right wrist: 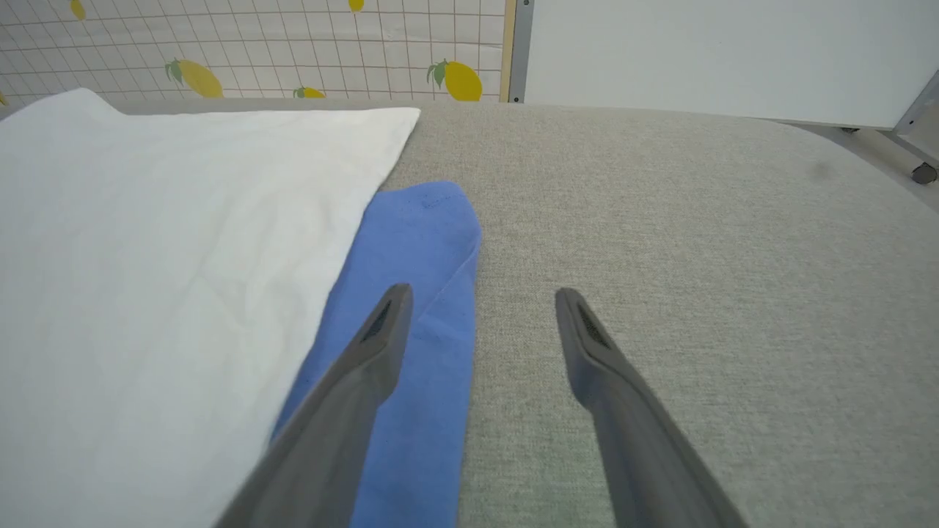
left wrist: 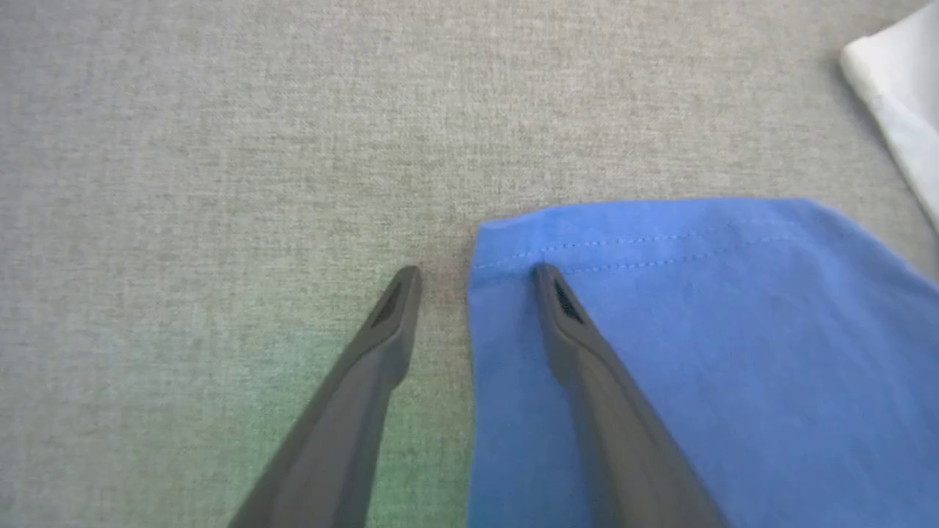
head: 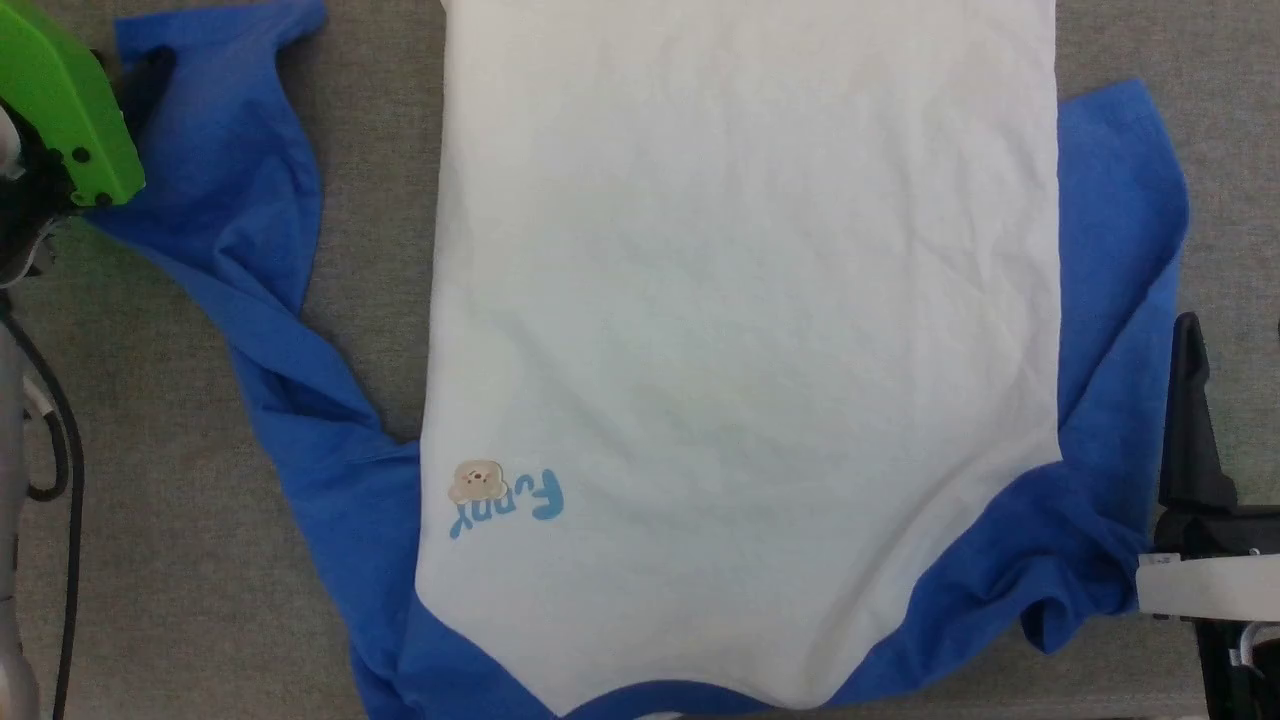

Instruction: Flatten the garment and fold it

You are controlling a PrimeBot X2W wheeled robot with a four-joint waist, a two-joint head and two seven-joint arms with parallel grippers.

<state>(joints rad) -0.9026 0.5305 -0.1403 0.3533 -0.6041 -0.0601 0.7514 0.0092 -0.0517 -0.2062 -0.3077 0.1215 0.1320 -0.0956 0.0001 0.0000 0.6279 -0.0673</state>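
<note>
The garment (head: pixel 740 300) lies spread on the grey table, white body in the middle, collar toward me, blue sleeves out to each side. Small light-blue lettering (head: pixel 530 500) and a beige bear patch (head: pixel 477 482) sit near the lower left. My left gripper (left wrist: pixel 477 271) is open and straddles the hemmed corner of the left blue sleeve (left wrist: pixel 697 330): one finger over the sleeve, the other over bare table. My right gripper (right wrist: pixel 484 292) is open beside the right sleeve (right wrist: pixel 425 242), one finger above the blue cloth, the other above the table. It is at the right edge of the head view (head: pixel 1233 322).
The grey fabric table (right wrist: pixel 697 242) extends past both sleeves. My left arm's green cover (head: pixel 70 110) overlaps the left sleeve's outer end. A black cable (head: pixel 60 450) hangs at the left. A lemon-print grid wall (right wrist: pixel 257 44) and a white panel (right wrist: pixel 697 51) stand behind the table.
</note>
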